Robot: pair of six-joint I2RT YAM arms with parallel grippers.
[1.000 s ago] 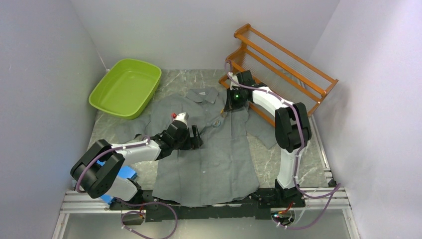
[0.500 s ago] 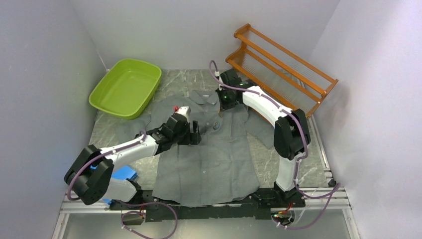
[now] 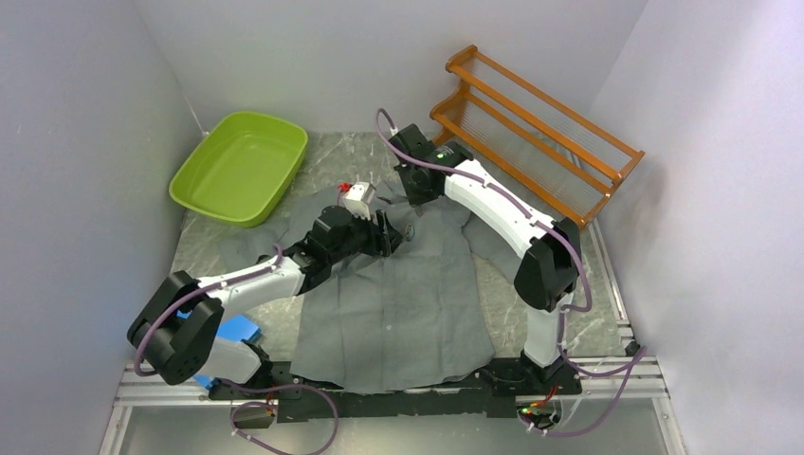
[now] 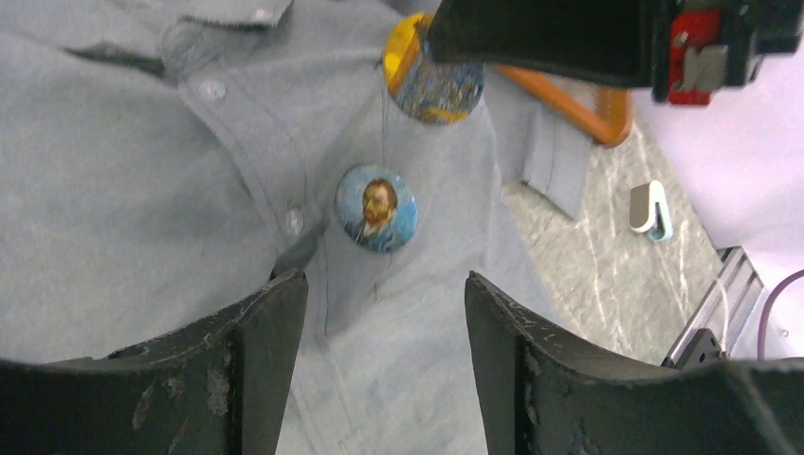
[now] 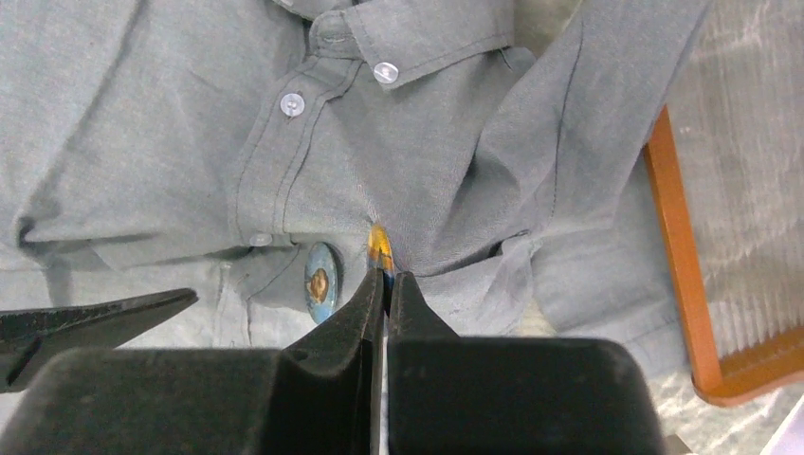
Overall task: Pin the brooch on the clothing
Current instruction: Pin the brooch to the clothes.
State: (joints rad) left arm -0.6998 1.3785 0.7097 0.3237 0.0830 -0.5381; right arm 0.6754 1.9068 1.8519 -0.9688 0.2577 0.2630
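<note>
Now right tool (image 5: 383,277) shifted left, clamped on yellow-rimmed brooch (image 5: 379,243); left tool (image 4: 382,284), apart, advanced up shirt (image 4: 142,190)

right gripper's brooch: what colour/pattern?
The brooch has a yellow edge and a blue face with yellow swirls. Clearest in the left wrist view.

Two arms of one build stand side by side: the left arm (image 3: 248,278) and the right arm (image 3: 493,201) each pair glossy white link shells with matt black joint housings, and a thin purple cable (image 3: 576,275) runs along each. A small green light (image 3: 442,152) glows on the right arm's black wrist housing, and a white camera block (image 3: 357,197) with a red detail caps the left wrist. The left gripper (image 4: 384,284) has broad black fingers (image 4: 248,365), scuffed pale at the edges; those of the right gripper (image 5: 381,277) are black and taper to thin tips.
</note>
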